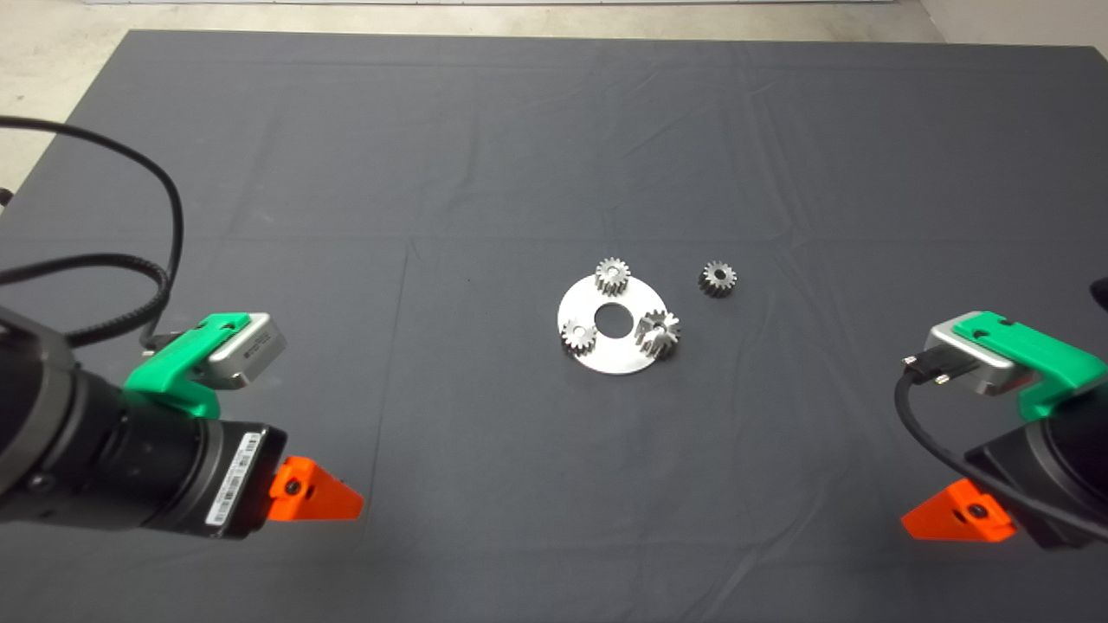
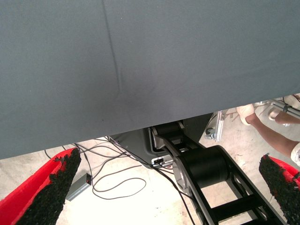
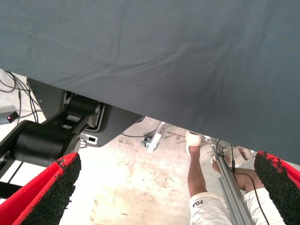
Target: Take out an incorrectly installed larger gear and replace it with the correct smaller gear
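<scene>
Larger gear plus two silver gears on plate

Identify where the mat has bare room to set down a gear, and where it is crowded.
Bare mat lies between the left claw and the round plate, and between the smaller gear and the right claw. Crowded: the plate, carrying the larger gear and two silver gears.

In the head view both arms run off the picture's sides, and only one red finger of the left gripper and of the right gripper shows; the larger gear is clear enough to see its teeth
</scene>
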Robot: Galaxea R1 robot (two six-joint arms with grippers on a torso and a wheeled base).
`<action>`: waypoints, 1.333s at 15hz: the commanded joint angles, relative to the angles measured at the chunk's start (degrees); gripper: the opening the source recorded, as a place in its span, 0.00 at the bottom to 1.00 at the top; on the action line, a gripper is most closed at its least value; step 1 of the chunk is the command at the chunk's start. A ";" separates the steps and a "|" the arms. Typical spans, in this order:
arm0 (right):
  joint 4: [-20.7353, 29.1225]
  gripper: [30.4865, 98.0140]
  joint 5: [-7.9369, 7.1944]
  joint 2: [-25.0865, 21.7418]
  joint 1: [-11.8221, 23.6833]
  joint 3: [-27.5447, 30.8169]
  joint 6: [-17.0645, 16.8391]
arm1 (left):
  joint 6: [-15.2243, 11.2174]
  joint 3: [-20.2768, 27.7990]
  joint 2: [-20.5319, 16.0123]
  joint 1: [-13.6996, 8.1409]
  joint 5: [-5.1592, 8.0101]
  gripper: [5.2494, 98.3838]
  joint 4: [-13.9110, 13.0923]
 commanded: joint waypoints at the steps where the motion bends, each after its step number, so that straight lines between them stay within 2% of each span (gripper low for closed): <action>1: -1.99 0.99 -5.34 0.48 -0.50 -2.35 -1.19 | -0.17 0.81 0.13 -0.19 -0.17 1.00 -1.02; 2: -2.93 0.99 -5.34 0.97 -1.52 -4.56 -3.49 | -0.17 0.81 0.13 -0.19 -0.17 1.00 -1.03; 4: -6.51 0.99 -5.34 2.44 -6.68 -9.62 -8.73 | -0.17 0.81 0.22 -0.19 -0.17 1.00 -1.03; 6: -8.50 0.99 -5.34 7.01 -9.34 -15.87 -14.02 | -0.17 0.81 0.48 -0.19 -0.17 1.00 -1.03; 8: -9.53 0.99 -5.43 12.53 -10.06 -22.01 -19.08 | -0.17 0.81 0.48 -0.11 -0.17 1.00 -0.96; 11: -10.85 0.99 -5.52 17.79 -11.29 -29.62 -27.11 | -0.17 0.81 0.46 -0.02 -0.17 1.00 -0.97; 15: -11.63 0.99 -5.52 20.26 -11.46 -32.69 -35.76 | -0.17 0.81 0.39 -0.02 -0.08 1.00 -1.03; 20: -15.41 0.99 -5.52 21.53 -13.84 -35.68 -42.26 | -0.17 0.81 0.48 -0.02 0.00 1.00 -1.03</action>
